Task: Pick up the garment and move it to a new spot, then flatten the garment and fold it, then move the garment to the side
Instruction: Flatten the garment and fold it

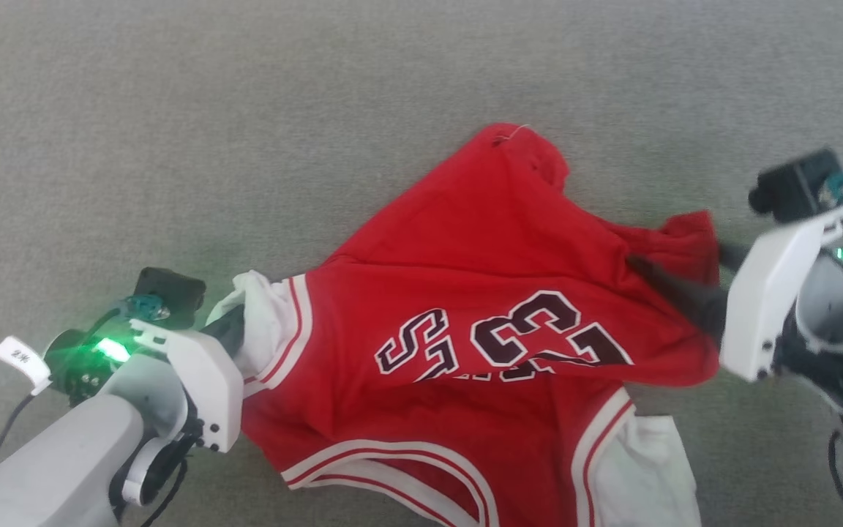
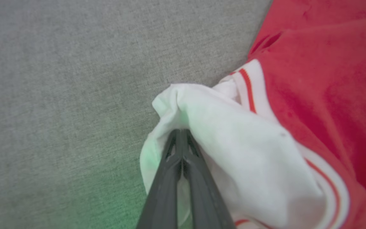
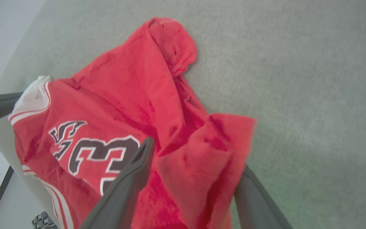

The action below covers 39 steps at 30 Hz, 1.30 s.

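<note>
The garment [image 1: 480, 241], a red T-shirt with white sleeves and dark lettering, lies crumpled on a grey cloth surface [image 1: 246, 110], chest print facing up. My left gripper [image 1: 235, 322] is at the garment's left end, and in the left wrist view the left gripper [image 2: 180, 132] is shut on a bunched white sleeve [image 2: 233, 133]. My right gripper [image 1: 674, 263] reaches in from the right. In the right wrist view the right gripper [image 3: 195, 156] stands open, its fingers [image 3: 138, 165] wide apart with a raised fold of the red garment [image 3: 122, 86] between them, one fingertip hidden behind the cloth.
The grey surface [image 3: 297, 79] stretches bare beyond and to both sides of the shirt. In the right wrist view its edge [image 3: 14, 57] drops off at the left toward a pale floor. The second white sleeve [image 1: 648, 468] lies at the near edge.
</note>
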### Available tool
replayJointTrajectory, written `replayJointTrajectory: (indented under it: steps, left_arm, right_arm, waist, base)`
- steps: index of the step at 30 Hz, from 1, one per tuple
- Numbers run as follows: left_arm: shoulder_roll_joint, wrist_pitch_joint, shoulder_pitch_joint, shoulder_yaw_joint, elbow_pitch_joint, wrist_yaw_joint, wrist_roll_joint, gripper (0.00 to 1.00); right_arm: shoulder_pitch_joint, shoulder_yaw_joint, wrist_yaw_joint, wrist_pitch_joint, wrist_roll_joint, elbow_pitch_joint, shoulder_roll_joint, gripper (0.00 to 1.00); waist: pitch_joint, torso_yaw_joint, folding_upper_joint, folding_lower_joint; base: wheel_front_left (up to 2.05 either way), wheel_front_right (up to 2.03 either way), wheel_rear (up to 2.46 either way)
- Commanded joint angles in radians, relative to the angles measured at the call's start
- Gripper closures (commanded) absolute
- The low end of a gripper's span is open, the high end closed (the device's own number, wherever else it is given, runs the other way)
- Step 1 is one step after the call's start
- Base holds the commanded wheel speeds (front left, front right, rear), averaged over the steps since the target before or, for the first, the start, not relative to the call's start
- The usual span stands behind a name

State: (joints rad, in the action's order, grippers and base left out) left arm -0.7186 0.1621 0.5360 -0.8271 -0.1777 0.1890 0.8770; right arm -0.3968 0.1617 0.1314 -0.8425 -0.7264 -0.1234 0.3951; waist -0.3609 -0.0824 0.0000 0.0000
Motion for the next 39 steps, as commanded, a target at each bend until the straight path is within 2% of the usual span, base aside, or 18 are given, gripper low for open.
replayJointTrajectory:
  steps: [1,11,17,23,30,31,32,35,39]
  left_arm:
    - [0.012,0.001,0.009,-0.01,-0.008,-0.005,-0.007,1.0]
    - [0.074,-0.02,0.071,-0.026,-0.052,-0.037,-0.027,1.0]
    - [0.115,-0.04,0.103,-0.034,-0.1,-0.063,-0.034,1.0]
    - [0.148,-0.059,0.122,-0.043,-0.151,-0.087,-0.034,1.0]
    - [0.181,-0.081,0.13,-0.048,-0.207,-0.104,-0.024,1.0]
    - [0.184,-0.084,0.131,-0.048,-0.214,-0.108,-0.022,1.0]
    - [0.188,-0.084,0.132,-0.049,-0.221,-0.111,-0.021,1.0]
    - [0.192,-0.078,0.138,-0.044,-0.24,-0.118,-0.009,1.0]
    - [0.17,-0.057,0.185,-0.011,-0.247,-0.111,0.016,1.0]
  right_arm:
    - [-0.039,0.008,-0.001,0.011,0.006,0.016,-0.007,0.0]
    - [-0.28,0.107,-0.001,0.112,0.031,0.203,0.016,0.0]
    - [-0.43,0.218,-0.001,0.132,0.024,0.396,0.036,0.0]
    - [-0.541,0.341,-0.001,0.079,-0.017,0.564,0.038,0.0]
    - [-0.576,0.473,-0.002,-0.001,-0.034,0.747,0.045,0.0]
    - [-0.578,0.485,-0.002,-0.01,-0.041,0.767,0.041,0.55]
    - [-0.581,0.496,-0.002,-0.019,-0.052,0.783,0.037,1.0]
    - [-0.614,0.505,-0.002,0.017,-0.073,0.788,0.04,1.0]
    - [-0.668,0.502,-0.002,0.057,-0.09,0.794,0.052,1.0]
  waist:
    - [-0.012,-0.018,0.0,0.0]
    - [-0.056,-0.091,0.0,0.0]
    - [-0.084,-0.14,0.0,0.0]
    - [-0.104,-0.184,0.0,0.0]
    - [-0.113,-0.216,0.0,0.0]
    - [-0.113,-0.218,0.0,0.0]
    - [-0.113,-0.219,0.0,0.0]
    - [-0.109,-0.219,0.0,0.0]
    - [-0.087,-0.203,0.0,0.0]
  base:
    - [0.0,0.0,0.0]
    - [0.0,0.0,0.0]
    - [0.0,0.0,0.0]
    - [0.0,0.0,0.0]
    - [0.0,0.0,0.0]
    - [0.0,0.0,0.0]
    - [0.0,0.0,0.0]
    - [0.0,0.0,0.0]
    - [0.0,0.0,0.0]
